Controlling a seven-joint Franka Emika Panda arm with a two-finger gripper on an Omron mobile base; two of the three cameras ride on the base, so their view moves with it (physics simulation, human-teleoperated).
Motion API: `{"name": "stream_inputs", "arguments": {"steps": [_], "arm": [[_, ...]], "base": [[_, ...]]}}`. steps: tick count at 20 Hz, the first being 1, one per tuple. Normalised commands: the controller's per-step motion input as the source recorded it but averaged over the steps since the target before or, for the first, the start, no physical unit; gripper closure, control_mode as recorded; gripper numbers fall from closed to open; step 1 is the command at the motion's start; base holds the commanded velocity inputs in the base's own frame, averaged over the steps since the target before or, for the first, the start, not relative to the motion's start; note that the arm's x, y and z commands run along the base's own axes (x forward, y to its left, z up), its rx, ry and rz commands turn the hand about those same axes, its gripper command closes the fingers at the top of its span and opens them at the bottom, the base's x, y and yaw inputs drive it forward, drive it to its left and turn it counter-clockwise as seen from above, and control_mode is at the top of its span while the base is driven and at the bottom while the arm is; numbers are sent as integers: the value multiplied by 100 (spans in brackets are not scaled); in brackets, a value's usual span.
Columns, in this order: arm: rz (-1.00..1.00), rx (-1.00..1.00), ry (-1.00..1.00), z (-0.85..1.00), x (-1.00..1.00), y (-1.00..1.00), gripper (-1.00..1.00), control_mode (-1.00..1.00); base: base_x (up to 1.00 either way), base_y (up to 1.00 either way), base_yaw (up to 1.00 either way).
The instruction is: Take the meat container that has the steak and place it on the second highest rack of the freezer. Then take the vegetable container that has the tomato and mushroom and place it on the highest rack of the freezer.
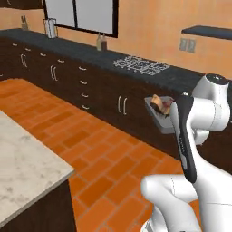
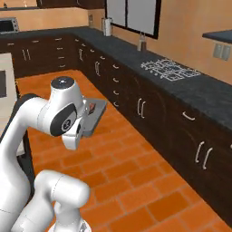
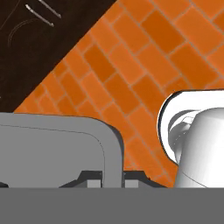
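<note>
Tool clamped on grey meat container's rim, steak inside, above brick floor

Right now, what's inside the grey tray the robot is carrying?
In the grey tray lies the steak, a brown and tan lump with a reddish bit beside it. The gripper is shut on the tray's rim. The arm covers the tray's right end.

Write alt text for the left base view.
The white arm carries a grey meat container holding the steak above the orange brick floor, its claw shut on the container's rim. Behind run dark cabinets and a stovetop.
</note>
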Motion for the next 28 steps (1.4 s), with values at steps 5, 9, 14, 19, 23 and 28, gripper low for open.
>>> {"name": "stream_inputs", "arguments": {"steps": [5,9,14,19,23,28], "arm": [[0,0,0,0,0,0,100,100],[0,0,0,0,0,0,100,100],[0,0,0,0,0,0,100,100],[0,0,0,0,0,0,100,100],[0,0,0,0,0,0,100,100],[0,0,0,0,0,0,100,100]], "base": [[0,0,100],[0,0,100],[0,-2,100],[0,-3,99],[0,-10,95],[-2,-21,87]]}}
